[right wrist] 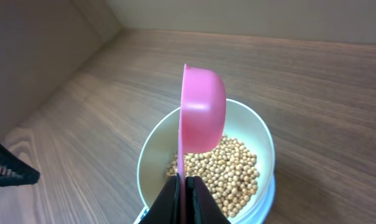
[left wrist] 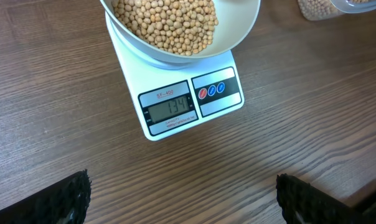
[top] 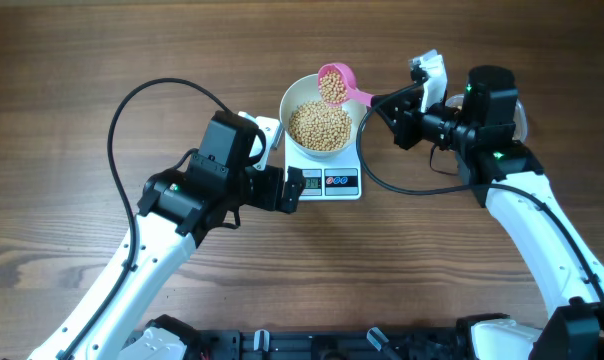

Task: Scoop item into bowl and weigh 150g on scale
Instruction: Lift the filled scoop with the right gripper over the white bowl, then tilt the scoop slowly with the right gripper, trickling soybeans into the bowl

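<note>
Above the bowl (top: 290, 100), right jaws pinch a pink scoop (top: 346, 74).

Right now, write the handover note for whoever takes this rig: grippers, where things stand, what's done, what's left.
Left gripper: open, empty, over the table on the display side of the scale.
Right gripper: shut on the handle of the pink scoop, which holds beans over the far rim of the bowl.
Bowl: on the scale, well filled with beans.
Done: most of the scooping; the display reads 134.
Left: tip in beans a few at a time until it shows 150, then stop.
</note>
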You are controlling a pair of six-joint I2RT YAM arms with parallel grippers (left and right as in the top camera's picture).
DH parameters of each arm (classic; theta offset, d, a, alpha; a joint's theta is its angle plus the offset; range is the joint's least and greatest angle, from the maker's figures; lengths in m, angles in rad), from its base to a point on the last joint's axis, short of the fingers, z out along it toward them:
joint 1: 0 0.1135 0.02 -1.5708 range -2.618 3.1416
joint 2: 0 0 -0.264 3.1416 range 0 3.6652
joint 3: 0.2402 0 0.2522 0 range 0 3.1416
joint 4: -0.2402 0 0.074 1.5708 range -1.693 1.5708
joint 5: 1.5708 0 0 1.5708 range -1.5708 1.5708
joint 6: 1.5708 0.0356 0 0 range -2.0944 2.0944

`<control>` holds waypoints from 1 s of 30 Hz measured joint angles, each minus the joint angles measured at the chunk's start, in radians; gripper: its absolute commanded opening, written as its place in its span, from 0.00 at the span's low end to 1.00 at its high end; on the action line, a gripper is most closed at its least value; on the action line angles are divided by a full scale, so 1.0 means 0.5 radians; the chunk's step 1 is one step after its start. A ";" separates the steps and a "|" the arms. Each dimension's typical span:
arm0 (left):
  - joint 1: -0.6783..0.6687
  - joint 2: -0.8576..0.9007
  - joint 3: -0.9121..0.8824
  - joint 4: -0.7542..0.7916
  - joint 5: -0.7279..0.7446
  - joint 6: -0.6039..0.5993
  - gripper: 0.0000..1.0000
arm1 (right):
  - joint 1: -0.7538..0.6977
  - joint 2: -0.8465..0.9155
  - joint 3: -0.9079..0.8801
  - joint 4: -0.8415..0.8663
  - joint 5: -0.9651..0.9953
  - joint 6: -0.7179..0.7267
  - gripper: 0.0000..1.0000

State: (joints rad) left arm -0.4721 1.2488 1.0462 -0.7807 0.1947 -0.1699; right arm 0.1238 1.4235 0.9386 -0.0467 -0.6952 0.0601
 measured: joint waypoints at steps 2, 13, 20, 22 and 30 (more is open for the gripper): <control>0.000 0.000 0.000 -0.001 0.000 0.000 1.00 | 0.000 0.000 0.000 -0.001 0.008 -0.012 0.04; 0.000 0.000 0.000 -0.001 0.000 0.000 1.00 | 0.023 0.000 0.000 -0.092 0.038 -0.202 0.04; 0.000 0.000 0.000 0.000 0.000 0.000 1.00 | 0.113 0.000 0.000 -0.092 0.121 -0.274 0.04; 0.000 0.000 0.000 -0.001 0.000 0.000 1.00 | 0.114 0.000 0.000 -0.093 0.177 -0.336 0.04; 0.000 0.000 0.000 -0.001 0.000 0.000 1.00 | 0.114 0.000 0.000 -0.092 0.226 -0.372 0.04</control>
State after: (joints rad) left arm -0.4721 1.2488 1.0462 -0.7811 0.1947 -0.1699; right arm 0.1806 1.4235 0.9386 -0.0925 -0.5823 -0.1261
